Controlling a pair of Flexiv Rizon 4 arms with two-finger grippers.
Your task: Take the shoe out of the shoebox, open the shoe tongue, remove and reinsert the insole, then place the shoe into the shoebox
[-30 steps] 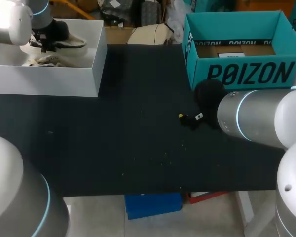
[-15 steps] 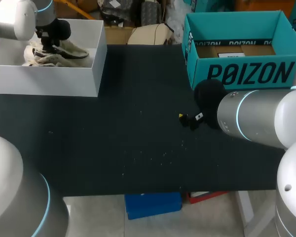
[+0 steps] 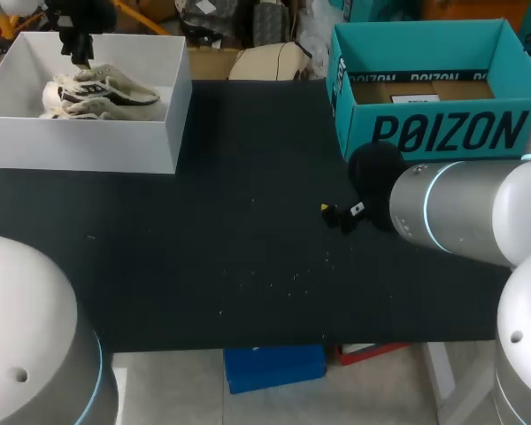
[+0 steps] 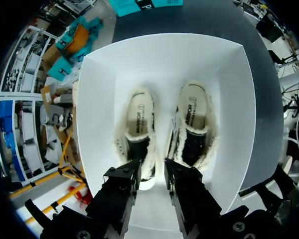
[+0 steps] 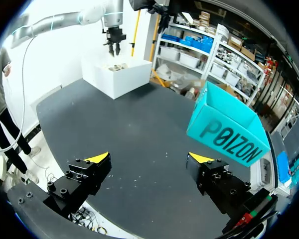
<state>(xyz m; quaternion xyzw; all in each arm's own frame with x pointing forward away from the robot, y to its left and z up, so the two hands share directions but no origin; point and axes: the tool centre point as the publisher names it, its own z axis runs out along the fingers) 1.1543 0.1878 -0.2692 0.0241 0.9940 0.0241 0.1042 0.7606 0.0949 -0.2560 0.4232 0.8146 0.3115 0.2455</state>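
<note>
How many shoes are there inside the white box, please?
2. They lie side by side in the white box, openings up: one shoe ahead of one finger of the left hand, the other shoe ahead of its other finger. None seems hidden.

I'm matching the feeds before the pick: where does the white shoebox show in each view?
Head view: white shoebox at the table's far left corner.
Left wrist view: white shoebox directly under the left gripper.
Right wrist view: white shoebox small, far across the table, ahead of the right gripper.
Shared landmark: the cream shoes inside it.
</note>
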